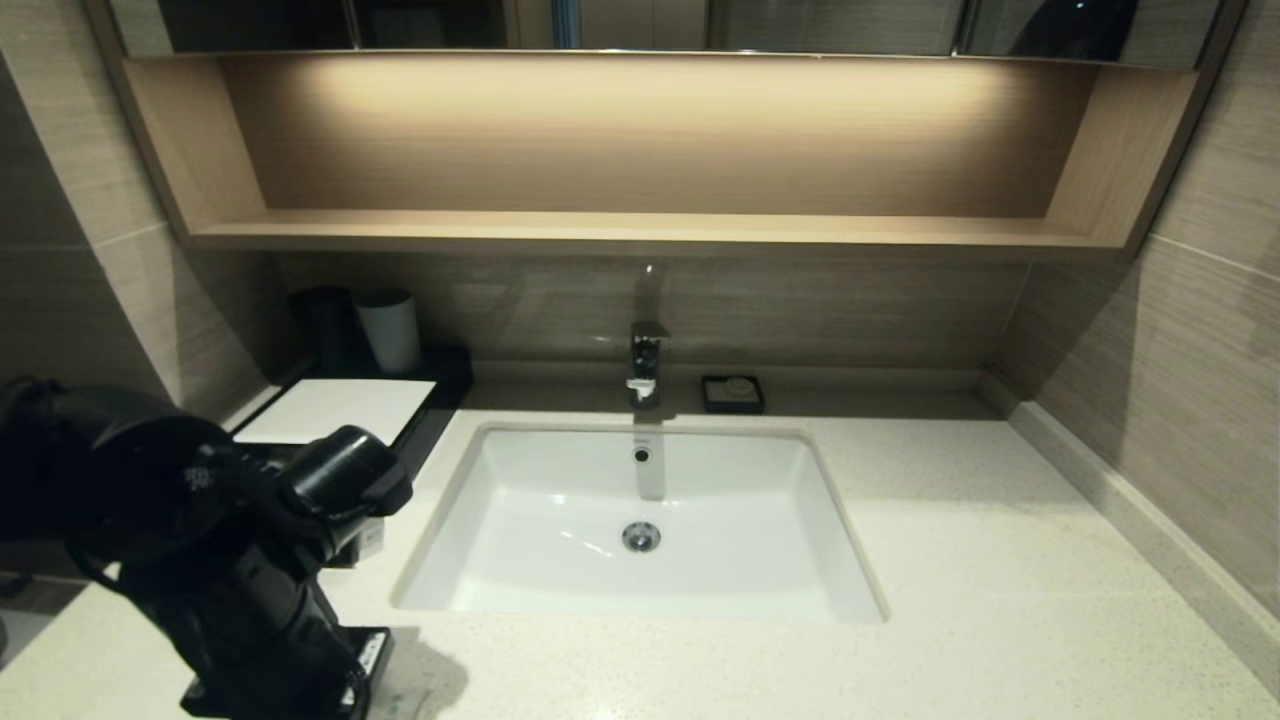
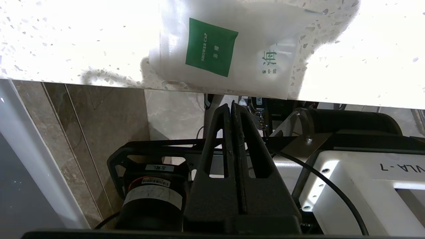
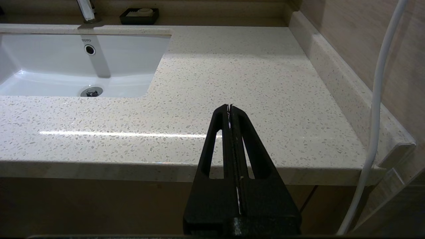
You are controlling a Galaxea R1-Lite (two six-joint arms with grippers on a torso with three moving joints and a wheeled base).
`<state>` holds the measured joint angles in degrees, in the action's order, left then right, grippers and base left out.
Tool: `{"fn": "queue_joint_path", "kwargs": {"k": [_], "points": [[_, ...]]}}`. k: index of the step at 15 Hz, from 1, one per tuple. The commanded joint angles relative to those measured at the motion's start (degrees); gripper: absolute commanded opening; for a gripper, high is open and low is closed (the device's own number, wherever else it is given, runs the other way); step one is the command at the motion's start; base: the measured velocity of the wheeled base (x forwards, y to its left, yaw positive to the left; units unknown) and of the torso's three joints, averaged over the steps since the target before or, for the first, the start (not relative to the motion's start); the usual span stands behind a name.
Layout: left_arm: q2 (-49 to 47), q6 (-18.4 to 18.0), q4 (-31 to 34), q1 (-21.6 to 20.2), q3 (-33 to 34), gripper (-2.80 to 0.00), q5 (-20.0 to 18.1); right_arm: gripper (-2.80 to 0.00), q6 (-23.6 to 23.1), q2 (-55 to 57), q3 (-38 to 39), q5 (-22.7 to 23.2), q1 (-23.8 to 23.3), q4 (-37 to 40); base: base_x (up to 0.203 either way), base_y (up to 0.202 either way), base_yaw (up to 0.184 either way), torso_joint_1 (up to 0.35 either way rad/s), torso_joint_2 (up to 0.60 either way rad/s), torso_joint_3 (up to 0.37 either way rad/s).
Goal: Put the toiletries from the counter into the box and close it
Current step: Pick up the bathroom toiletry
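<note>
1. The left gripper (image 2: 232, 105) sits low at the near-left edge of the table (image 1: 1000, 600). In the left wrist view its jaws are pressed together with nothing between them, and the tips lie just beside the overhanging edge of a white sachet (image 2: 225, 49) with a green label.
2. That sachet lies flat at the near edge of the table, one side reaching past the lip. The two slim wrapped sticks cannot be made out in any view; the left arm hides that patch in the head view.
3. The box (image 1: 400, 400) stands at the far left by the wall, its white top panel showing. Whether its drawer is pulled out cannot be told, since the arm covers its front.
4. The right gripper (image 3: 229, 109) hangs off the near-right edge of the table, jaws closed and empty, well apart from everything.
5. Judged from this, the step in hand is picking up the sachet. To do it well, open the jaws first, then slide one finger under the overhanging edge and the other over it.
6. A flat, slippery packet may skid; close gently, near the middle of the free edge, and lift straight before carrying it toward the box.
</note>
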<state>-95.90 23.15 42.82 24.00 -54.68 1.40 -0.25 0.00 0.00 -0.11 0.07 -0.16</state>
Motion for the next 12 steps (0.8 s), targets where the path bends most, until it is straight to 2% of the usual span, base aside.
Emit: {"fn": "queue_joint_path", "kwargs": {"k": [1,6,9,12], "points": [[-1.74,0.14,-1.39,-0.09,0.80,-2.80,0.04,-2.80,-0.10,-0.09,0.09,0.02,0.01,-0.02,0.000,0.000,0.000,0.000,0.00,0.000],[-3.07,0.23,-2.38,-0.10,1.77,-2.80,0.02,-2.80,-0.10,-0.09,0.05,0.02,0.01,-0.02,0.000,0.000,0.000,0.000,0.00,0.000],[-3.70,0.23,-5.94,-0.34,4.04,-2.80,0.18,-2.80,-0.02,-0.09,0.09,0.02,0.01,-0.02,0.000,0.000,0.000,0.000,0.00,0.000],[-4.03,0.23,-6.52,-0.98,4.41,-2.80,0.10,-2.80,-0.06,-0.03,0.01,0.02,0.01,-0.02,0.000,0.000,0.000,0.000,0.00,0.000]]}}
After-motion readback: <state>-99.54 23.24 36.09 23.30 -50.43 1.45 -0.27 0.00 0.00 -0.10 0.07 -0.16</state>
